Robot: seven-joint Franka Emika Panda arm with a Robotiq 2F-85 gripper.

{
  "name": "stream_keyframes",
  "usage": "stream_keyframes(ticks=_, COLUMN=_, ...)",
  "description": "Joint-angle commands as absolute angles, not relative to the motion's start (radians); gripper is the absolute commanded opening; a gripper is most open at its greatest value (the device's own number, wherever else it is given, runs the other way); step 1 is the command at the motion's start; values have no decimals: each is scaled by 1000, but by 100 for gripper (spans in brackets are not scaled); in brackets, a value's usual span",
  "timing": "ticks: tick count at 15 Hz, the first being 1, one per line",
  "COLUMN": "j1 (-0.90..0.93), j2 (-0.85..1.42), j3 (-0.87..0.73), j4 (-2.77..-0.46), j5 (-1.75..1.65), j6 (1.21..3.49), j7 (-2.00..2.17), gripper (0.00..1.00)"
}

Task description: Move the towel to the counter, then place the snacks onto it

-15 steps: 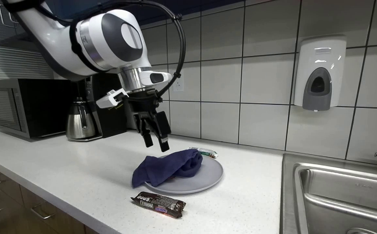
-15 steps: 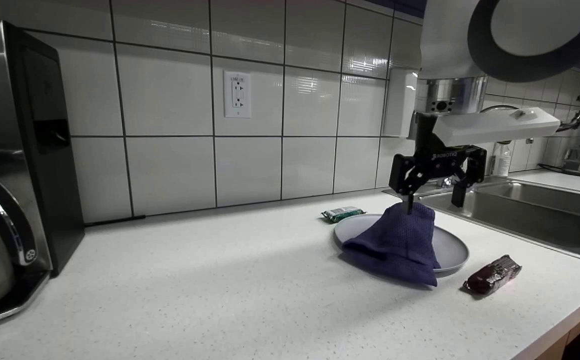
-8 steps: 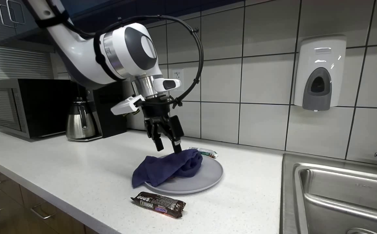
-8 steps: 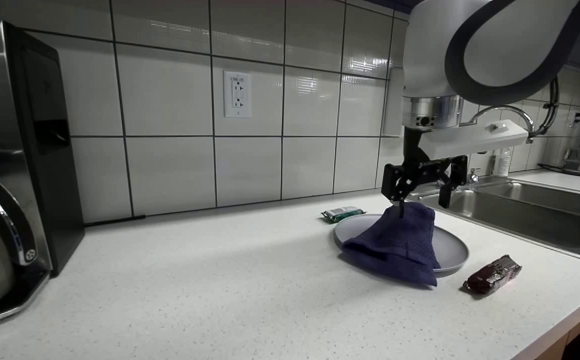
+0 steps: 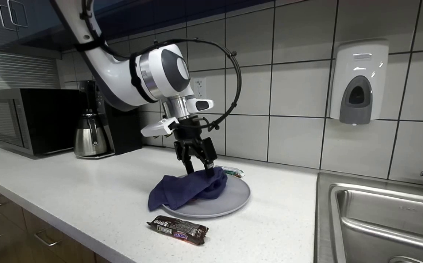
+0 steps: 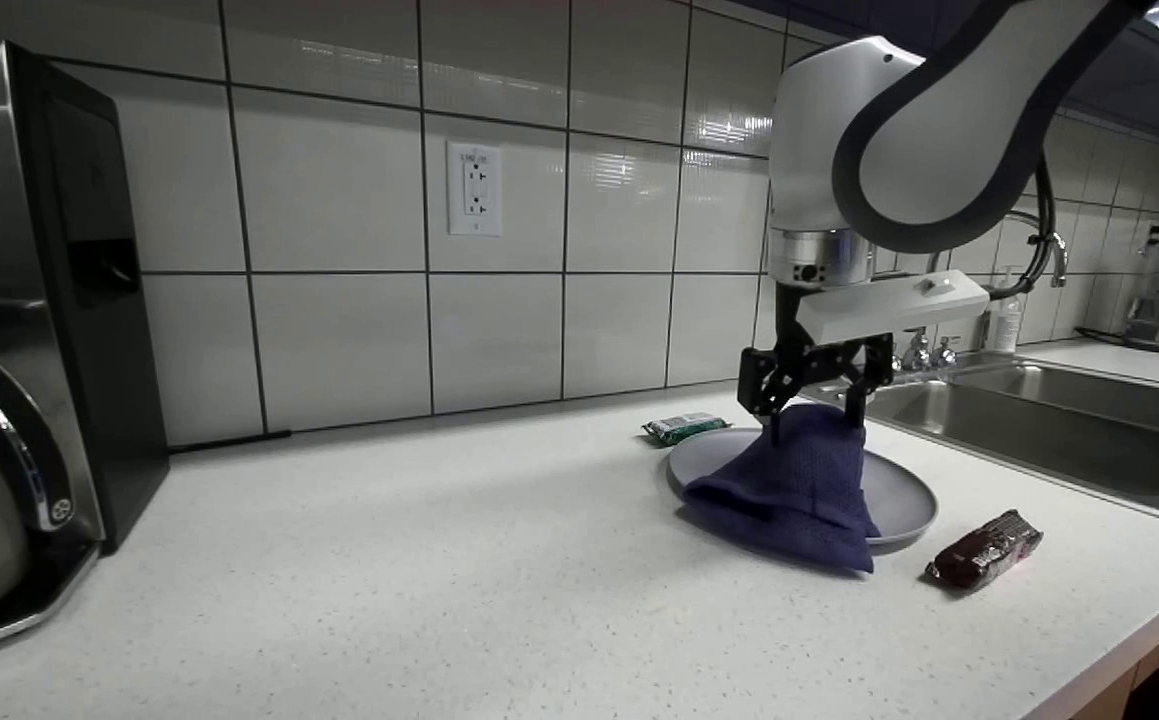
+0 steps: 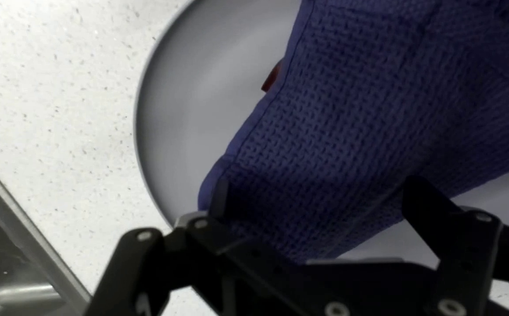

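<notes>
A dark blue towel (image 5: 182,191) lies crumpled over a grey plate (image 5: 233,202); it also shows in the wrist view (image 7: 346,114). One end hangs over the plate's rim onto the counter. A small reddish-brown thing (image 7: 272,78) peeks out from under the towel, mostly hidden. My gripper (image 5: 199,173) points down at the towel's raised end, its fingers open and apart on either side of the cloth (image 6: 811,470). A brown snack packet (image 5: 178,229) lies on the counter in front of the plate. A green and white snack packet (image 6: 685,428) lies behind the plate.
A steel sink (image 5: 383,226) is set into the counter beside the plate. A coffee maker with a steel carafe (image 5: 91,135) and a microwave (image 5: 29,120) stand farther along. A tiled wall (image 5: 247,135) with a soap dispenser (image 5: 359,80) runs behind the counter.
My gripper has come down and across to the raised end of the towel, still open. The towel, plate and packets have not visibly moved.
</notes>
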State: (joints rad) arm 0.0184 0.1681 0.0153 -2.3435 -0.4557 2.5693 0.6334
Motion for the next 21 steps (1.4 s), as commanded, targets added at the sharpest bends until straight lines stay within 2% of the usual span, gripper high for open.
stream_keyframes(ticks=1, j1=57, j2=195, j3=-37, j4=-2316, j5=-473, j6=2578, j7=662, gripper=100)
stream_keyframes(ticks=10, j1=90, j2=240, j3=-73, j4=-2316, j5=-455, j6=2581, j7=650, gripper=100)
stream_keyframes(ticks=11, j1=93, j2=241, j3=-75, j4=-2317, j5=-454, j6=2582, j7=650, gripper=75)
stream_keyframes(ticks=13, j1=96, j2=240, j3=-80, j4=-2319, j5=-454, j6=2585, j7=651, gripper=66)
stream_keyframes(ticks=16, j1=103, j2=239, j3=-86, j4=-2320, j5=-455, j6=2589, j7=652, gripper=40)
stream_keyframes(ticks=21, j1=112, j2=227, j3=-85, j4=-2320, j5=-457, j6=2588, j7=659, gripper=4)
